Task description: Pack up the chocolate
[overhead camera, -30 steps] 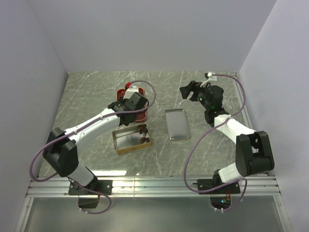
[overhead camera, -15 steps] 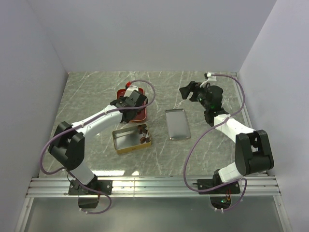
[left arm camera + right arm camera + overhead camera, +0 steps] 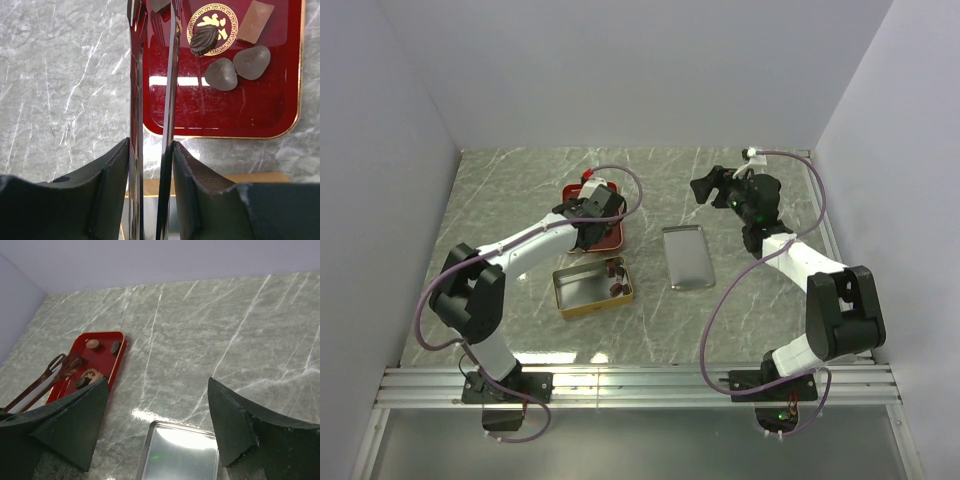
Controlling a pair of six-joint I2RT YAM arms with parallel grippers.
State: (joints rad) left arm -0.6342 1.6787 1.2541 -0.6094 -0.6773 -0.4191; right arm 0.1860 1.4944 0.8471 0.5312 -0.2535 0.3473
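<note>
Left end effector (image 3: 585,215): reaches over the near edge of the red tray; its fingers are clamped on a pair of metal tongs.
Tongs (image 3: 170,75): the two blades run almost parallel with a narrow gap, pointing out over the tray. The tips reach a brownish piece (image 3: 160,4) at the top edge of the left wrist view; whether it is pinched I cannot tell.
Red tray (image 3: 250,115): lies on the counter (image 3: 500,200), just behind the tin.
Chocolate on the tray: a dark leaf-shaped piece (image 3: 204,40) on the gold emblem, two roundish pieces (image 3: 221,74) touching just beside it, and a pale blocky one (image 3: 255,28) further back.
Gold tin (image 3: 575,290): uncovered, with chocolate (image 3: 616,268) gathered at its right end.
Lid (image 3: 686,258): flat and silvery, lying to the right of the tin and apart from it.
Right end effector (image 3: 710,188): raised above the counter behind the lid, jaws wide apart with nothing between them.
</note>
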